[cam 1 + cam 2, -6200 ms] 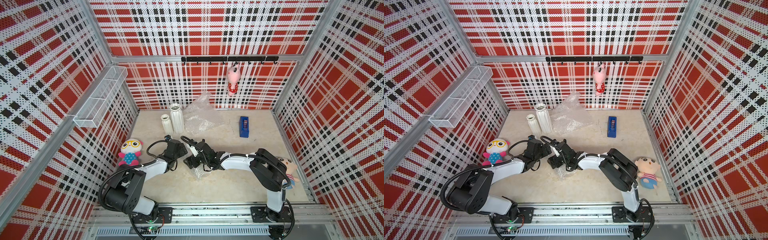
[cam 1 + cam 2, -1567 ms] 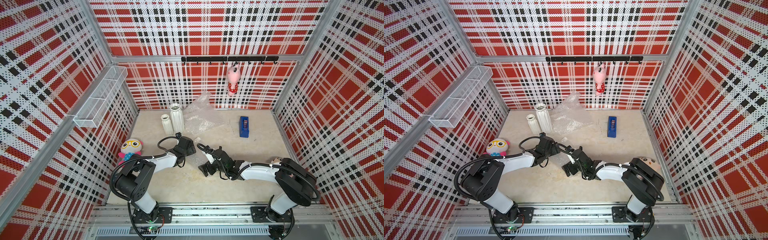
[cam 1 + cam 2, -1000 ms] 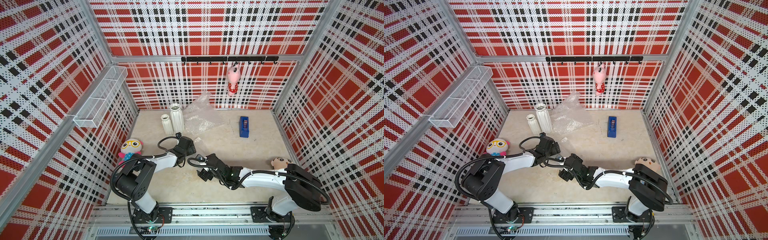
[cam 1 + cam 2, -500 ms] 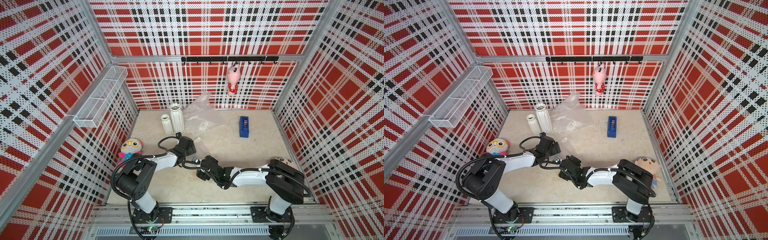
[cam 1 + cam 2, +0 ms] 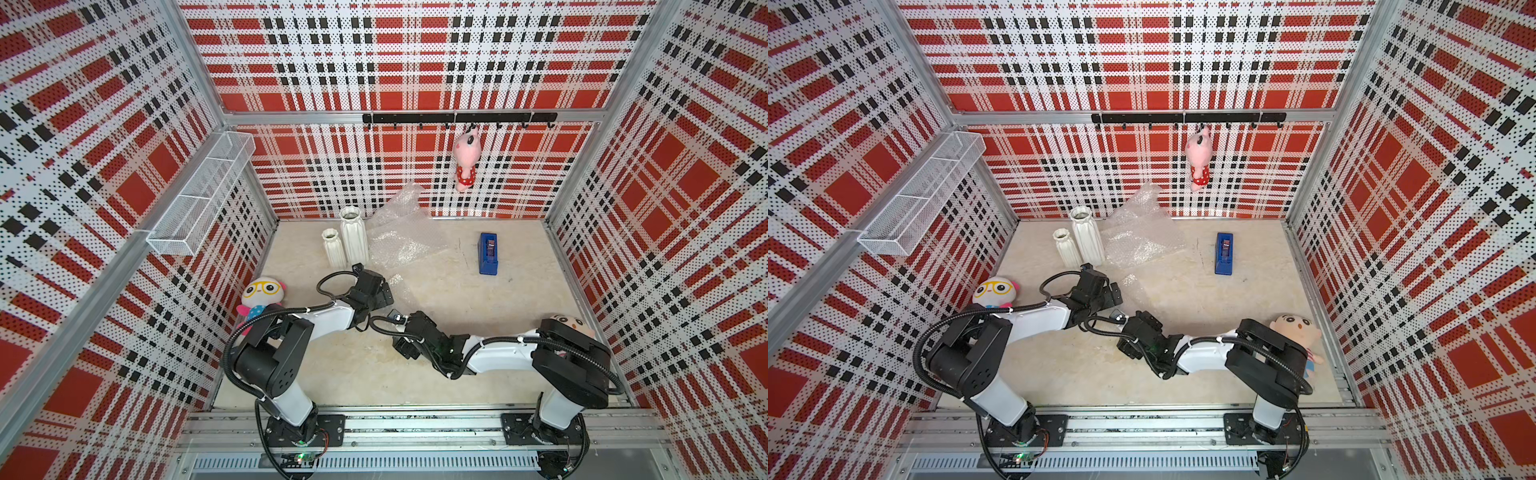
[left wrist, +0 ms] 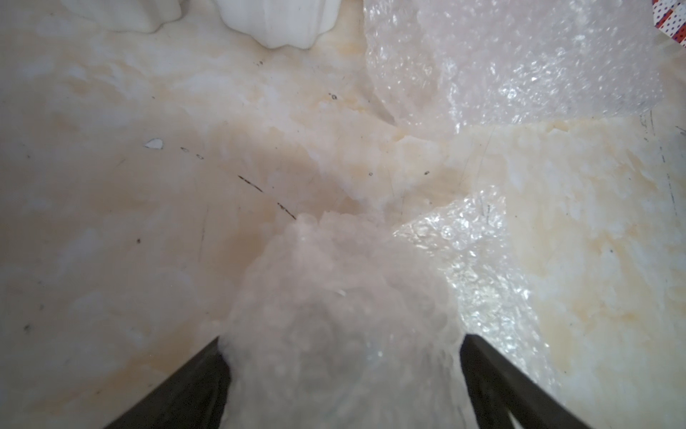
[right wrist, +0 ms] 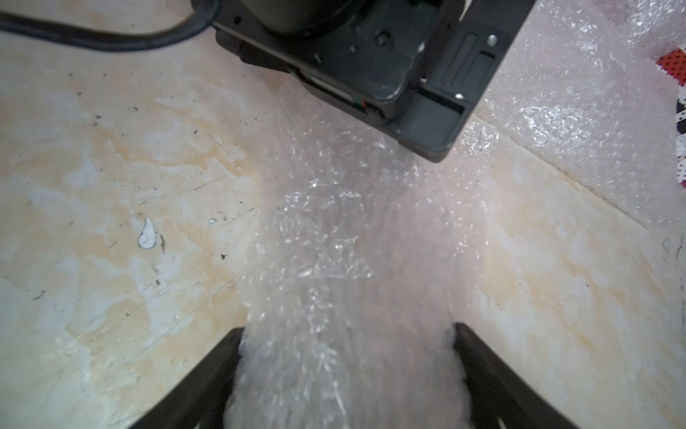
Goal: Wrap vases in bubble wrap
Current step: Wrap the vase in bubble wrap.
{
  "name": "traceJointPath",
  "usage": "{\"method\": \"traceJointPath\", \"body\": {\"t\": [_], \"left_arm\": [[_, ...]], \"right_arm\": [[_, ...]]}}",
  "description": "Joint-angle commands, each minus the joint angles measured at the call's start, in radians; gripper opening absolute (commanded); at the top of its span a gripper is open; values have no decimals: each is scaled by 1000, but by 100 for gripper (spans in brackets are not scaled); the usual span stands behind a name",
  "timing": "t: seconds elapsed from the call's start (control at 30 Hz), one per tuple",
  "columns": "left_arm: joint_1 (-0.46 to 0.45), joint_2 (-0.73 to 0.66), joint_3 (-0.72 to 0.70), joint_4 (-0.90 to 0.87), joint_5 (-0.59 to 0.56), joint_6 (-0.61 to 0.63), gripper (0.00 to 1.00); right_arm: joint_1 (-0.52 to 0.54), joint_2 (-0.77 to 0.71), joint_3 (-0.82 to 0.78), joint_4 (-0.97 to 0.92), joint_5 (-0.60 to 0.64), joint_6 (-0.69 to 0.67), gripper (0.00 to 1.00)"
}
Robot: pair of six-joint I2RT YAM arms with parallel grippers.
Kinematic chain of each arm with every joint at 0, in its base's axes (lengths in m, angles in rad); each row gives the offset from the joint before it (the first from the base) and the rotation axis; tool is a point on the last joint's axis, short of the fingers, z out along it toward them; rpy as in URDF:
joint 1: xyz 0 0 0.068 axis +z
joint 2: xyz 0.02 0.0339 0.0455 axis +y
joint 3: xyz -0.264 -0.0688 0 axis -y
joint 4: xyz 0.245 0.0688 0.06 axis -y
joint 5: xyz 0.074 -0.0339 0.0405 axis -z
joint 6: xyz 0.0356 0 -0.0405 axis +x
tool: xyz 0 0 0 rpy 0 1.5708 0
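**Table** [image 5: 478, 316], pale marbled top, inside a red plaid booth.

1. **Tall vase** [image 5: 354, 237]: white, ribbed, upright at the back left, unwrapped.
2. **Short vase** [image 5: 333, 249]: white, ribbed, upright, just beside the tall vase on its left, unwrapped.
3. **Sheet** [image 5: 403, 237]: loose bubble wrap, crumpled, at the back centre. One corner rises against the back wall and its edge is next to the tall vase.
4. **Bundle** [image 7: 345, 260]: rolled bubble wrap lying mid-table, running from one gripper to the other. Its contents are hidden. A flat flap trails off one side.
5. **Left gripper** [image 6: 341, 340]: low at the bundle's far end. Its fingers [image 6: 200, 379] are spread wide, one on each side, and the wrap fills the gap between them. I cannot tell whether they squeeze it.
6. **Right gripper** [image 7: 348, 327]: low at the bundle's near end, facing the left gripper. Its fingers [image 7: 208, 371] are also set wide with wrap filling the gap, and I cannot tell if they grip it.
7. **Tape dispenser** [image 5: 488, 253]: blue, at the back right, well apart from the bundle.
8. **Dolls**: glasses doll [image 5: 261, 291] at the left wall, boy doll [image 5: 567, 324] at the right wall, and pink doll [image 5: 467, 160] hanging from the hook rail [image 5: 457, 117].
9. **Basket** [image 5: 199, 199]: white wire, mounted on the left wall.
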Motion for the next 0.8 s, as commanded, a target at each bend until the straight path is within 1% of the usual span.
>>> {"method": "traceJointPath", "body": {"t": [0.0, 0.1, 0.2, 0.27, 0.43, 0.53, 0.6, 0.7, 0.77], "left_arm": [[8, -51, 38, -26, 9, 13, 98], [9, -69, 59, -42, -6, 8, 98], [4, -93, 67, -61, -45, 9, 98], [-10, -119, 66, -79, -90, 11, 98], [-57, -157, 55, -107, -148, 13, 98], [-80, -149, 41, -110, -142, 4, 98], [-87, -131, 37, -108, -127, -1, 98], [-97, -99, 39, -100, -114, -3, 99], [-97, -73, 48, -104, -105, -3, 100]], "right_arm": [[-7, 5, -51, -24, -187, 128, 81], [-35, 3, -63, -3, -254, 197, 81], [-64, -2, -73, 13, -311, 260, 80], [-84, -5, -80, 24, -353, 304, 80], [-128, -7, -114, 86, -448, 403, 79], [-153, -4, -148, 164, -511, 471, 79], [-162, 1, -162, 197, -529, 499, 78], [-162, 10, -163, 203, -531, 505, 78], [-162, 15, -166, 213, -526, 546, 78]]}}
